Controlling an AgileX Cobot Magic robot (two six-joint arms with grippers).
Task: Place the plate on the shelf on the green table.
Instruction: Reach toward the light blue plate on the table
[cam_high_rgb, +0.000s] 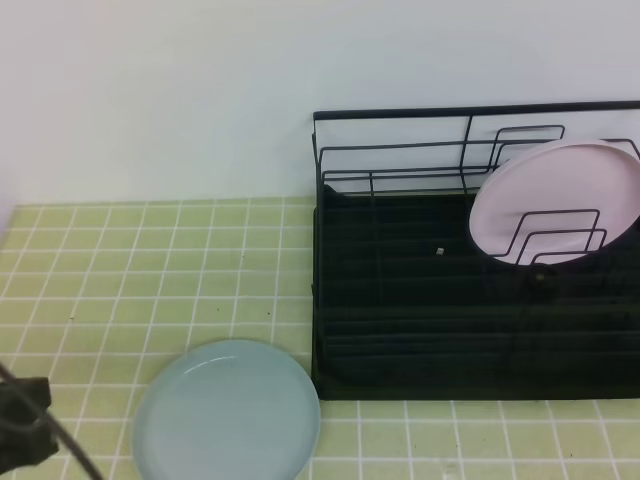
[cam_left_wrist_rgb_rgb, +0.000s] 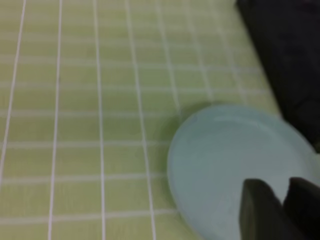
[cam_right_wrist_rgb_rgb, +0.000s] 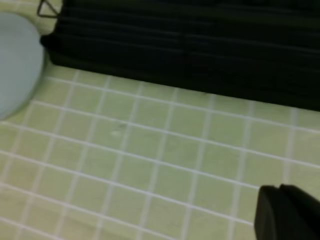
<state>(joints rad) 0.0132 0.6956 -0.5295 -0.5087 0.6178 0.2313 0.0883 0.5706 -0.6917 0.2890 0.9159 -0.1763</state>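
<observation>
The mint plate (cam_high_rgb: 228, 412) lies flat on the green table (cam_high_rgb: 150, 260), just left of the front corner of the black wire shelf (cam_high_rgb: 420, 300). Part of my left arm (cam_high_rgb: 22, 425) shows at the bottom left edge, left of the plate. In the left wrist view my left gripper (cam_left_wrist_rgb_rgb: 286, 187) is at the lower right with its fingers close together and empty, over the near part of the plate (cam_left_wrist_rgb_rgb: 230, 155). In the right wrist view my right gripper (cam_right_wrist_rgb_rgb: 279, 190) looks shut and empty over bare tiles, with the plate (cam_right_wrist_rgb_rgb: 15, 60) at far left.
A pale pink plate (cam_high_rgb: 555, 200) stands on edge among the dividers at the shelf's right end. The shelf's black base shows in the left wrist view (cam_left_wrist_rgb_rgb: 290, 55) and the right wrist view (cam_right_wrist_rgb_rgb: 200, 55). A white wall rises behind the table.
</observation>
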